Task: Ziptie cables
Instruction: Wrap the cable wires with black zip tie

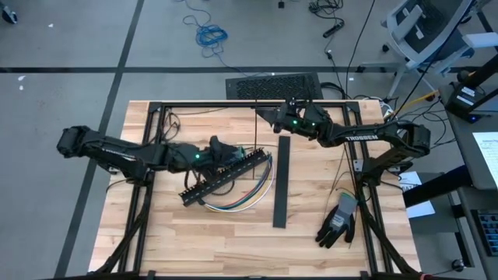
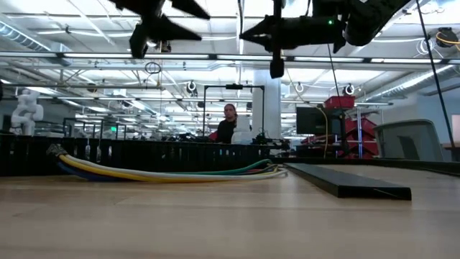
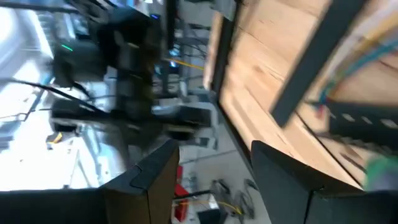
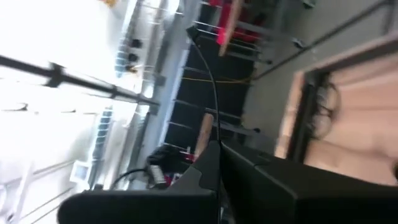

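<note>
The cables [image 1: 241,201], a loose bundle of white, yellow and green wires, lie curved on the wooden table with one end in the black slotted duct [image 1: 226,175]; the low view shows the cables [image 2: 172,173] flat on the wood. My left gripper [image 1: 240,154] hangs above the duct, and in its wrist view the left gripper [image 3: 212,149] is open with nothing between its fingers. My right gripper [image 1: 262,113] hangs over the table's far middle. It is shut on a thin black zip tie [image 4: 211,87]. My right gripper pinches the zip tie between its two fingers, partway along the strip. The fingers lie about level and come from the table's right side. The rest of the strip sticks out past the fingertips in a slight curve, clear of the table.
A long black cover strip [image 1: 281,183] lies on the table right of the cables. A black and grey glove [image 1: 338,222] lies near the right front corner. A black metal frame [image 1: 233,103] runs around the table. A person sits in the room beyond the table [image 2: 228,122].
</note>
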Motion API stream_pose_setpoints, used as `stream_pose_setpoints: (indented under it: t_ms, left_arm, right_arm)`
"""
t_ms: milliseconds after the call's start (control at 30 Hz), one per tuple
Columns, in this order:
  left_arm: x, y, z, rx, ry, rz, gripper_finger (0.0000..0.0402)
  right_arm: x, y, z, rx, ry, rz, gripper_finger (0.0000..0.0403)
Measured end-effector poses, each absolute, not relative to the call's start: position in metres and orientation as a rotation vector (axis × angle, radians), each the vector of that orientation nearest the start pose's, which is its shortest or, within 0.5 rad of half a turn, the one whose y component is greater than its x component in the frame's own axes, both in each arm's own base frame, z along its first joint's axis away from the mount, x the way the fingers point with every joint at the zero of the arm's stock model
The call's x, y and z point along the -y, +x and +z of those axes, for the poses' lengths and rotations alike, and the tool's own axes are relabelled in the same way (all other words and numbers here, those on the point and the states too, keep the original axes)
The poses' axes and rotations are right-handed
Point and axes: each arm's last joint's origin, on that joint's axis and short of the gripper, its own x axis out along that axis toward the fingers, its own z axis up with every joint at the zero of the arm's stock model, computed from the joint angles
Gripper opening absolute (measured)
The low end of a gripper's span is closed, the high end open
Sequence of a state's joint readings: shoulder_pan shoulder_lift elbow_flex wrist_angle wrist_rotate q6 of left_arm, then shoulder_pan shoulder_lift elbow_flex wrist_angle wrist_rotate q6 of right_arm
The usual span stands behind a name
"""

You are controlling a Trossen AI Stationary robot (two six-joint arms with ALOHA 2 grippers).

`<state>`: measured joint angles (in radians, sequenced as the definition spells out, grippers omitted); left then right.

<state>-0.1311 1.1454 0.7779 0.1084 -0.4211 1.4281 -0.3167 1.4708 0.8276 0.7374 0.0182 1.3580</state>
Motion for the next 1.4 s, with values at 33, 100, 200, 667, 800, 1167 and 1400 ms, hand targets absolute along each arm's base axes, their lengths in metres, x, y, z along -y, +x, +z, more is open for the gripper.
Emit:
stream_pose_setpoints:
  t_ms: [33,100,200,667,800,1167,1400]
  left_arm:
    - [0.025,0.253,0.292,-0.387,1.480,0.064,0.0201]
    - [0.032,0.253,0.301,-0.339,1.476,0.068,0.0201]
    - [0.039,0.253,0.310,-0.287,1.466,0.073,0.0201]
    - [0.045,0.270,0.287,-0.314,1.488,-0.033,0.0201]
    - [0.045,0.272,0.293,-0.284,1.473,0.044,0.0201]
    - [0.040,0.265,0.303,-0.344,1.453,0.198,0.0201]
    - [0.043,0.266,0.303,-0.282,1.451,0.126,0.0201]
  right_arm:
    - [0.100,0.306,0.275,0.296,1.352,-0.223,0.0000]
    - [0.098,0.307,0.274,0.291,1.371,-0.224,0.0000]
    - [0.095,0.309,0.272,0.292,1.411,-0.221,0.0000]
    - [0.073,0.336,0.294,0.313,1.411,-0.179,0.0000]
    - [0.075,0.336,0.291,0.292,1.393,-0.207,0.0000]
    - [0.092,0.331,0.295,0.345,1.338,-0.232,0.0000]
    - [0.091,0.331,0.294,0.344,1.363,-0.228,0.0000]
